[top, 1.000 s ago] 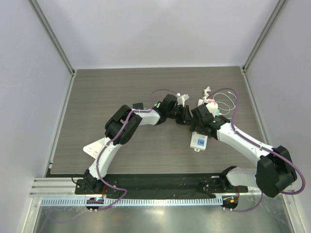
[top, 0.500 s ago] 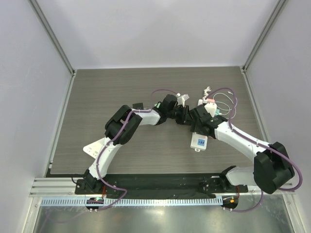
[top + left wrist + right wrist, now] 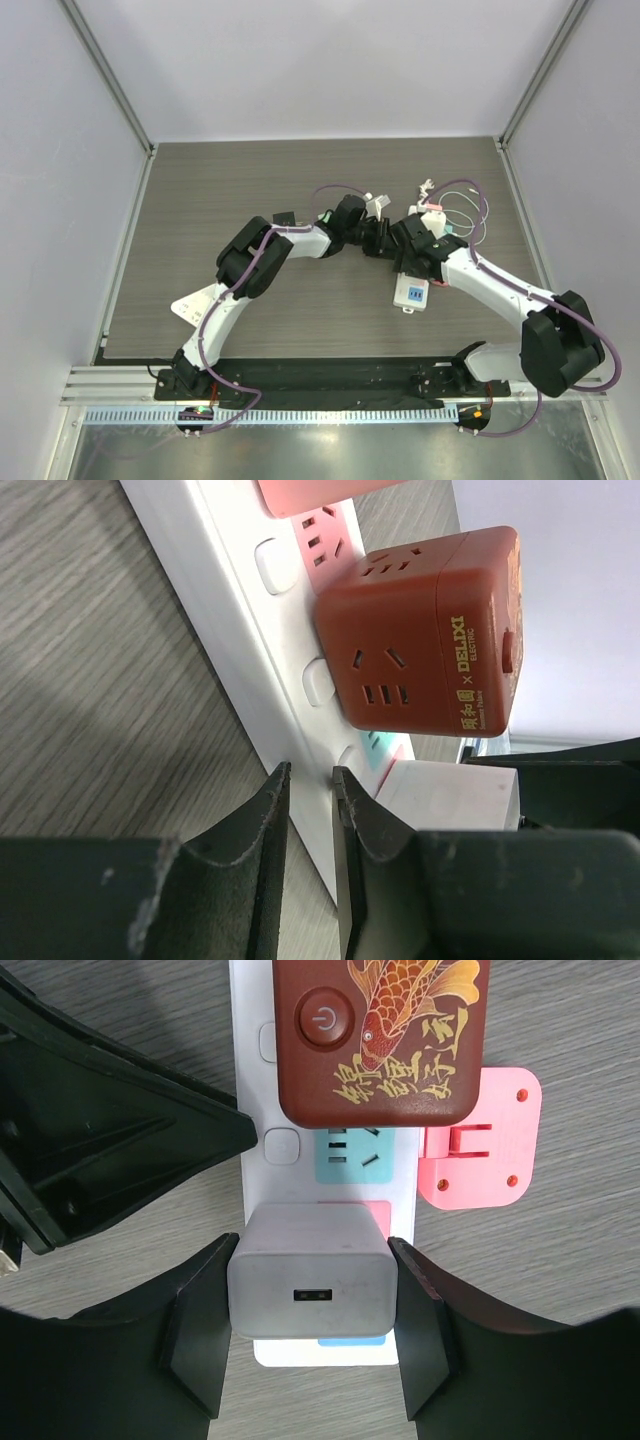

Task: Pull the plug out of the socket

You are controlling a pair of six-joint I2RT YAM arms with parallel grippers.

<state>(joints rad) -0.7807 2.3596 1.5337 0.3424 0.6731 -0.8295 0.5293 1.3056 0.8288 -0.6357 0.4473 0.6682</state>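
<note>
Right claw (image 3: 312,1258) clamped on grey plug (image 3: 310,1285). Left claw (image 3: 309,773) near-shut, pinching power strip (image 3: 225,590) edge. Risk: pinch slips, strip lifts off desk (image 3: 90,680); red adapter (image 3: 378,1040) at plug's 12 o'clock gets knocked.

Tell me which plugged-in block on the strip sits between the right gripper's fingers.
The pale grey charger, flanked on both sides by the right gripper. The dark red cube with the fish print sits farther along the strip, untouched.
</note>
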